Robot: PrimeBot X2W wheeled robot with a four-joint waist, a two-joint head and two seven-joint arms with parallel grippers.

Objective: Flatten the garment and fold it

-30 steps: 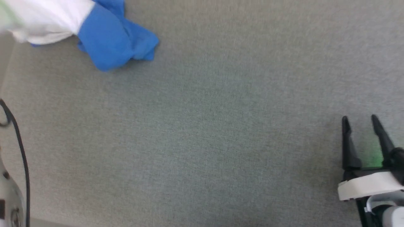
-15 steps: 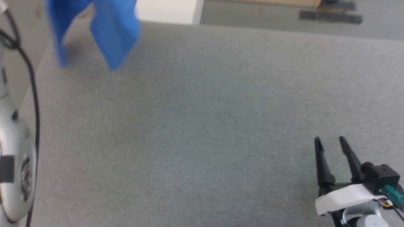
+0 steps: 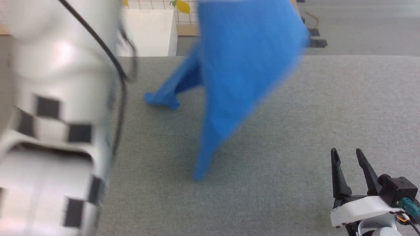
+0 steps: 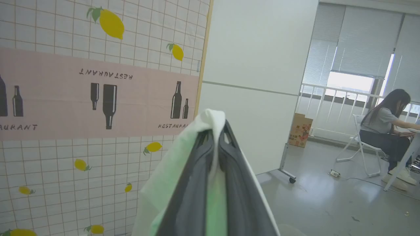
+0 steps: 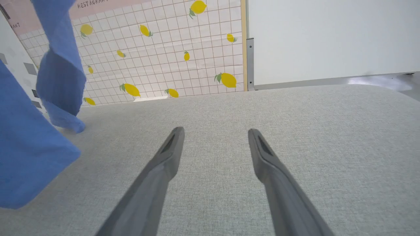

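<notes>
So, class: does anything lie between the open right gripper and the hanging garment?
Nothing visible does. Only bare grey surface separates the right gripper from the garment, which hangs from the shut left gripper.

Left pincer (image 4: 216, 133) raised, clamped; right pincer (image 3: 346, 151) low, spread.

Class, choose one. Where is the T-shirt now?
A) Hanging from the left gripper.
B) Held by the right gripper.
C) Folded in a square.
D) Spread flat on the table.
A: the left gripper is shut on white cloth of the T-shirt, whose blue sleeves hang over the table.
</notes>
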